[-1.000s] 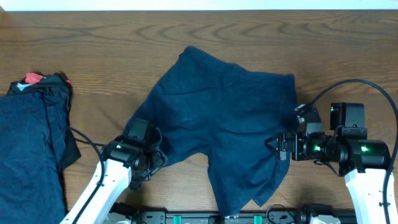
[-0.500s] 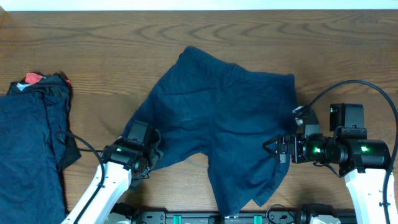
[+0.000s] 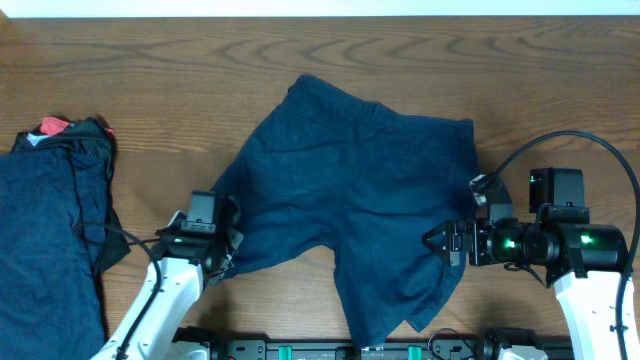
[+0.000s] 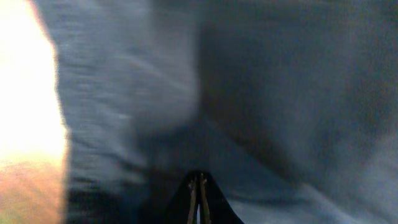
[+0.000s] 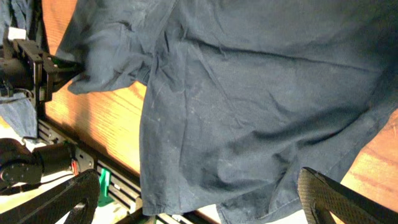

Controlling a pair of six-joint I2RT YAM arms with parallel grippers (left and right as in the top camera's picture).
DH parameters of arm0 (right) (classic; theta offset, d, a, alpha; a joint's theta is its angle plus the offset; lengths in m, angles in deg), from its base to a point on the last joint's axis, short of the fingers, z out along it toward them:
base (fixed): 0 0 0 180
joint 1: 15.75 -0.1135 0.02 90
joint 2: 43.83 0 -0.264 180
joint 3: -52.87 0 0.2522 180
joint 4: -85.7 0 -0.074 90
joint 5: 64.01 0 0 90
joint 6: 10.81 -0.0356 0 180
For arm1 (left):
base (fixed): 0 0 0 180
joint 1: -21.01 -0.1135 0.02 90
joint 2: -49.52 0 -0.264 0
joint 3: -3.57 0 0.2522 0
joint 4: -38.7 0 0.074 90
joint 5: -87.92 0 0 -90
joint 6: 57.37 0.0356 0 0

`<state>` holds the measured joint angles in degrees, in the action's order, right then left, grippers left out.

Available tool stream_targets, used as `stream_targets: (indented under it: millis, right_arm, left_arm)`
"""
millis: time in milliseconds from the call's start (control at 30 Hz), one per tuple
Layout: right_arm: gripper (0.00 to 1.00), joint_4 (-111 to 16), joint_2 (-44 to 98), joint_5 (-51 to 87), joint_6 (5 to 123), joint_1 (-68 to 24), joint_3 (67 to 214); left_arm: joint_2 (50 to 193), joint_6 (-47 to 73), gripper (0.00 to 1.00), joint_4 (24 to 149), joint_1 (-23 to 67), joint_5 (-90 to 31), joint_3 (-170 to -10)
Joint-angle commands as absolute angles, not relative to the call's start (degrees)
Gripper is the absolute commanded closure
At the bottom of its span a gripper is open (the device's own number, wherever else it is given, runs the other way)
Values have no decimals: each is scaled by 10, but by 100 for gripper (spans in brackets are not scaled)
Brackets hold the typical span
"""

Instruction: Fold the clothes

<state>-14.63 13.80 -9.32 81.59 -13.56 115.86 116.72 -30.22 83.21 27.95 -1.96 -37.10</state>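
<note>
Your left gripper (image 4: 198, 198) is sitting further left than a second ago, at the near-left leg hem of the navy shorts (image 3: 350, 190). Its jaws, wide apart then, are now pressing fully together, though the blurred wrist view is not showing whether cloth is caught between them. Your right gripper (image 3: 437, 243) is hanging at the right leg's edge with jaws standing wide and gripping nothing, while the shorts are lying spread in the middle of the bench (image 3: 150, 80), and the other clothes (image 3: 45, 230), a red piece (image 3: 55, 125) peeking out at their far end, are lying heaped at the left edge.
</note>
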Motion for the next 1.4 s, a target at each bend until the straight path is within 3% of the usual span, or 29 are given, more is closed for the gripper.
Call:
stream_targets:
  millis: [0,133,167,200,233,267,567,833,900,933,1000,1067,1100,1200,1267,1333,1367]
  right_arm:
    - [1,-142,135,-107,827,-136,1171]
    - [1,-142,135,-107,830,-136,1171]
    - [1,-140,135,-107,830,-136,1171]
    - [1,-138,135,-107,830,-136,1171]
    - [1,-137,135,-107,830,-136,1171]
    - [1,-137,135,-107,830,-136,1171]
    - [1,-136,135,-107,841,-136,1171]
    - [1,-139,135,-103,850,-136,1171]
    - [1,-139,135,-103,853,-136,1171]
    - [1,-139,135,-103,853,-136,1171]
    - [1,-139,135,-103,853,-136,1171]
    - [1,-139,135,-103,853,-136,1171]
    - [1,-139,135,-103,853,-136,1171]
    - [1,-137,135,-103,853,-136,1171]
    - [1,-136,135,-103,853,-136,1171]
    - [1,-136,135,-103,853,-136,1171]
    - [1,-136,135,-103,853,-136,1171]
  left_arm:
    - [1177,-267,94,848,253,-8,-373]
    - [1182,-245,94,843,200,-49,-373]
    - [1182,-235,84,843,193,-74,-373]
    - [1182,-229,54,842,189,-89,-373]
    - [1182,-221,31,841,188,-97,-373]
    - [1182,-212,23,840,188,-99,-374]
    - [1177,-180,20,865,188,-138,-374]
    - [1138,-189,20,959,221,-156,-374]
    - [1130,-189,20,965,228,-156,-373]
    - [1130,-189,26,963,229,-155,-373]
    - [1137,-189,49,949,228,-149,-373]
    - [1149,-190,59,935,228,-145,-373]
    - [1160,-197,58,928,228,-145,-373]
    - [1201,-208,43,921,228,-146,-373]
    - [1229,-206,46,909,228,-145,-373]
    - [1257,-194,94,873,228,-145,-373]
    - [1269,-194,94,851,228,-145,-373]
